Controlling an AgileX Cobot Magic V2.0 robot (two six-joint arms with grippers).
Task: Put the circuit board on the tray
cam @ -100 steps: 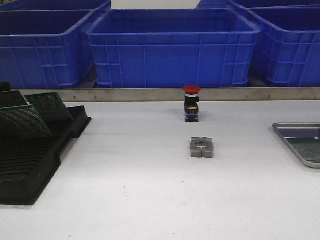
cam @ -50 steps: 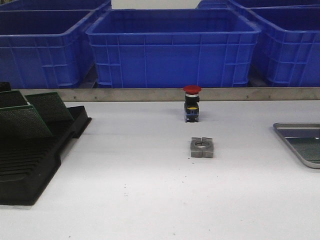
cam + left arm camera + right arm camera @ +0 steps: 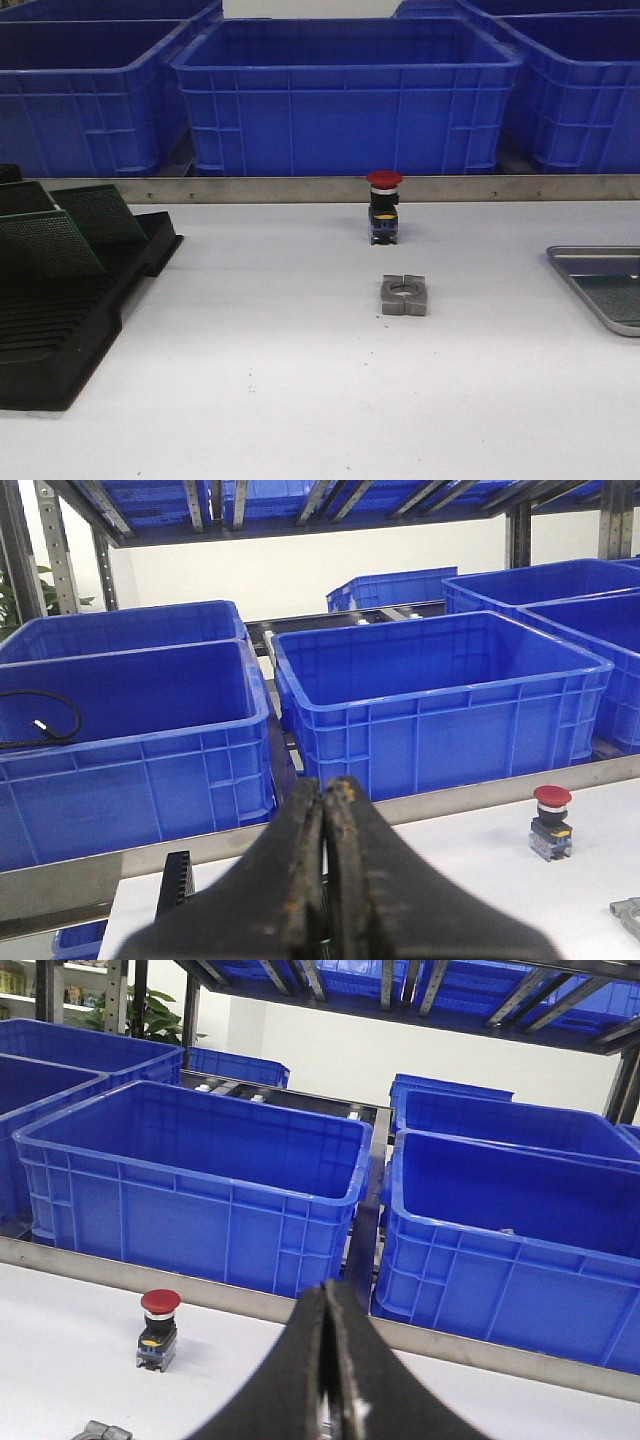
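Nothing moved | circuit board (image 3: 45,245) in rack, seemingly far from both pressed-together jaws

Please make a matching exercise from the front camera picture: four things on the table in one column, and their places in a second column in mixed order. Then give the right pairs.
Things:
1. black rack with green circuit boards
2. tray
3. red push button
4. grey metal block with a round hole

Places:
A. at the right edge of the table, partly out of the picture
B. near the middle, in front of the red push button
C. on the left side of the table
D. toward the back of the table, near the metal rail

Pairs: 1-C, 2-A, 3-D, 4-B
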